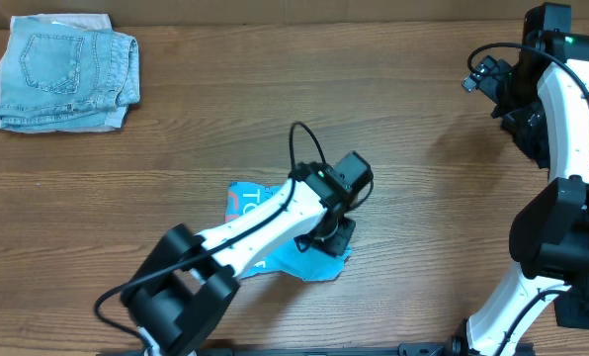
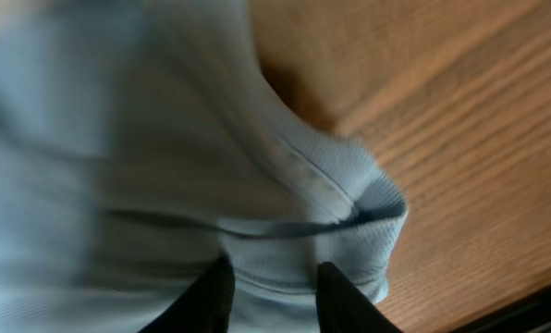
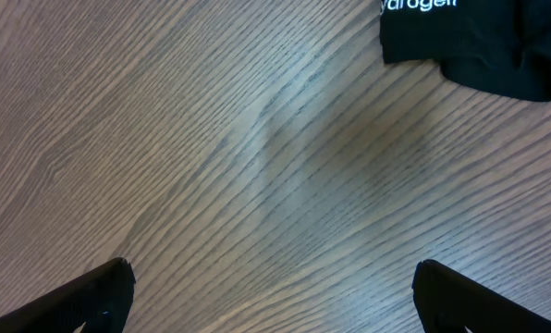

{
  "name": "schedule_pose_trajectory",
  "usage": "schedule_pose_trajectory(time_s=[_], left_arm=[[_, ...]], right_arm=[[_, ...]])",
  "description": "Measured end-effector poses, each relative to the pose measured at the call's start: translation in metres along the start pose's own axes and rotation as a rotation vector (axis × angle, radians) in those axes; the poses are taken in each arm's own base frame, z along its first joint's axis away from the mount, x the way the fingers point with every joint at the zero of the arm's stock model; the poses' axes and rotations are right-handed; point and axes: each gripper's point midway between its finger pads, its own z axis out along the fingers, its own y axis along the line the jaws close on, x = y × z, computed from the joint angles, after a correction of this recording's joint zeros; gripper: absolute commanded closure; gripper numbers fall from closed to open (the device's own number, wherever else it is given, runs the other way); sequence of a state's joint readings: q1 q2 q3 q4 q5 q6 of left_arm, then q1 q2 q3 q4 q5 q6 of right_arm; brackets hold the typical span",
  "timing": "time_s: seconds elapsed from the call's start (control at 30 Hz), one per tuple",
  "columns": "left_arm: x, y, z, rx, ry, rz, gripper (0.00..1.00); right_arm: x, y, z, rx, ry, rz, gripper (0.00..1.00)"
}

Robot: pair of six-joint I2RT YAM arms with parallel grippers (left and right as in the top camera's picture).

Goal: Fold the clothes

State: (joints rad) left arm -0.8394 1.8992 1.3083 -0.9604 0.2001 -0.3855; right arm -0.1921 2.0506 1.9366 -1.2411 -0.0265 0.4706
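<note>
The left gripper (image 2: 275, 277) has its two dark fingers (image 2: 211, 301) closing over a hemmed fold of the light sky-blue T-shirt (image 2: 118, 166), which lies crumpled mid-way across the brown wooden table (image 1: 423, 218) (red-and-white lettering peeks out in the overhead view). The right gripper (image 3: 277, 298) is spread wide and holds nothing, near a black T-shirt with white lettering (image 3: 479, 46). Pale folded denim shorts (image 1: 62, 69) lie at the table's far-left corner.

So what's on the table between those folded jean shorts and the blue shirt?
Nothing: the overhead view shows only bare wooden table between the denim shorts and blue T-shirt.
</note>
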Motion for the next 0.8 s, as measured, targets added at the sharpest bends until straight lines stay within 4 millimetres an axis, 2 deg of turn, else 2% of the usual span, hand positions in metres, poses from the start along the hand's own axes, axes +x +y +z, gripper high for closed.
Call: schedule_pose_trajectory(time_s=[0.13,0.23,0.33,0.43,0.53,0.63,0.67,0.7,0.73,0.77,0.8], left_arm=[[0.016,-0.014,0.018,0.045,0.087,0.014,0.74],[0.029,-0.025,0.025,0.089,0.152,0.023,0.87],[0.041,-0.032,0.028,0.124,0.212,0.034,0.87],[0.046,-0.036,0.027,0.145,0.233,0.032,0.89],[0.055,-0.035,0.024,0.142,0.272,0.026,0.96],[0.056,-0.034,0.009,0.119,0.293,0.054,0.95],[0.054,-0.035,0.008,0.117,0.288,0.059,0.91],[0.048,-0.036,0.002,0.106,0.266,0.073,0.83],[0.041,-0.036,-0.004,0.092,0.243,0.084,0.63],[0.033,-0.037,-0.012,0.078,0.215,0.096,0.05],[0.025,-0.035,-0.020,0.056,0.185,0.103,0.00]], right_arm=[[0.000,0.000,0.000,0.000,0.001,0.000,0.00],[0.000,0.000,0.000,0.000,0.001,0.000,0.00],[0.000,0.000,0.000,0.000,0.001,0.000,0.00],[0.000,0.000,0.000,0.000,0.001,0.000,0.00],[0.000,0.000,0.000,0.000,0.001,0.000,0.00],[0.000,0.000,0.000,0.000,0.000,0.000,0.00],[0.000,0.000,0.000,0.000,0.000,0.000,0.00],[0.000,0.000,0.000,0.000,0.001,0.000,0.00],[0.000,0.000,0.000,0.000,0.001,0.000,0.00],[0.000,0.000,0.000,0.000,0.000,0.000,0.00],[0.000,0.000,0.000,0.000,0.000,0.000,0.00]])
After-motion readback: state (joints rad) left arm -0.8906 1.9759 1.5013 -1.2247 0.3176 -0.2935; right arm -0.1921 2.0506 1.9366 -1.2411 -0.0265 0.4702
